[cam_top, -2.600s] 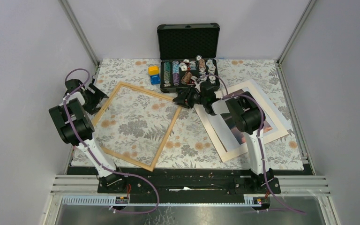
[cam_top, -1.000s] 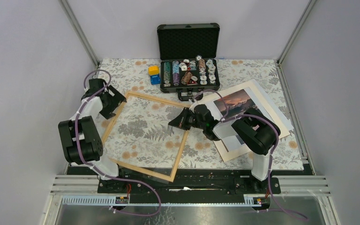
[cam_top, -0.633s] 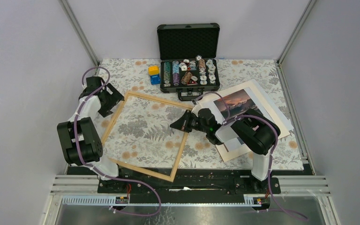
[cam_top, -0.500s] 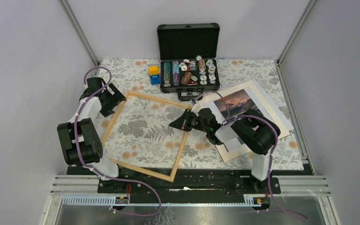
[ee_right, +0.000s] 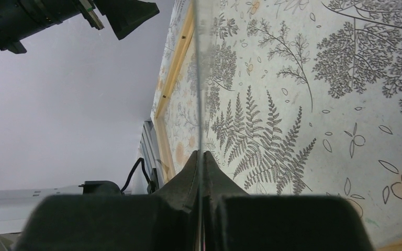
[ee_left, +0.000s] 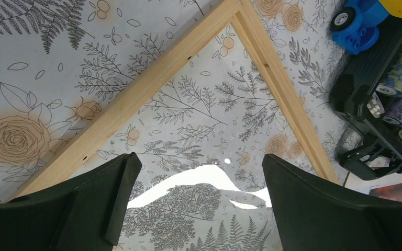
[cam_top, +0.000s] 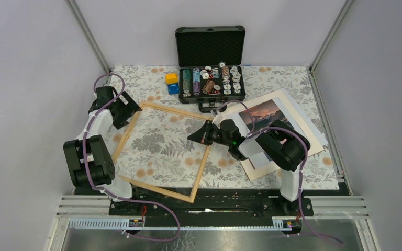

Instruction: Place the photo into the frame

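Pinching a thin clear sheet (ee_right: 199, 78) by its edge with the right gripper (ee_right: 201, 157), clamped tight, guessing to seat it in the frame (cam_top: 178, 111). Parking the left gripper (ee_left: 196, 167) wide open, empty, over the far-left corner for steadying. Leaving the photo (cam_top: 264, 112) flat outside, off right.

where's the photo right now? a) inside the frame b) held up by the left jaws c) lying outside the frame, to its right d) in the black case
c: the photo lies flat to the right of the frame, whose opening shows only the floral cloth.
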